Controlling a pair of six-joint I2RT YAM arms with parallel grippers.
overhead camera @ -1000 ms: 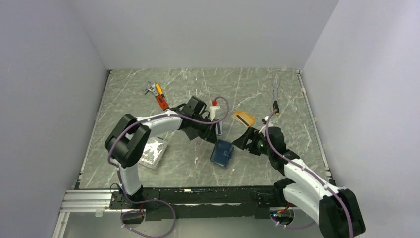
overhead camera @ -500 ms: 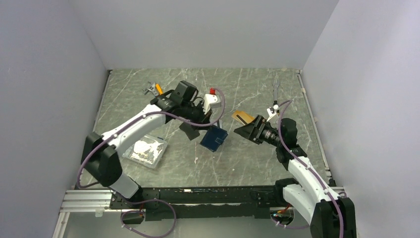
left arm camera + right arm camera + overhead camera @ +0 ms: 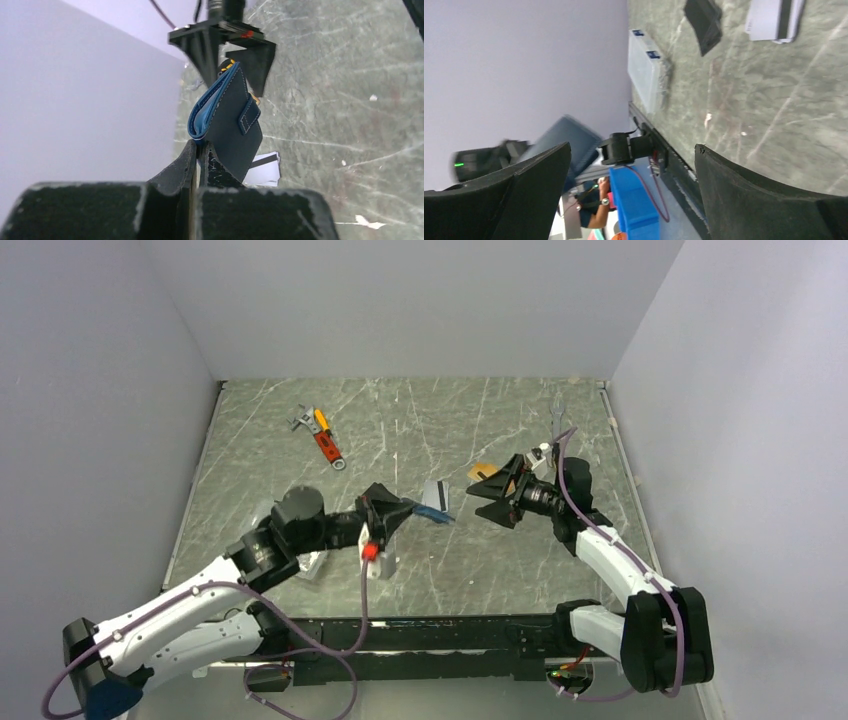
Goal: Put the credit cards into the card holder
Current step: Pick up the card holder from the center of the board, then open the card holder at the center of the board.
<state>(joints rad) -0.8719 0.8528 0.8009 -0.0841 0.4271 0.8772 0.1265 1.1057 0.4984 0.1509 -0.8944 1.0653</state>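
Above mid-table, clamps the card holder (image 3: 227, 112) by one edge in the left gripper (image 3: 198, 155), lifted clear, seemingly to offer its pockets. Opposite, spreads the right gripper (image 3: 495, 498) wide, empty. Below, none loaded: silver-white card (image 3: 437, 494), black card (image 3: 704, 17), orange-gold card (image 3: 487, 472).

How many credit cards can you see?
3. The silver-white card lies mid-table behind the held card holder; the black card lies near it, seen from the right wrist; the orange card peeks out behind the right tool.
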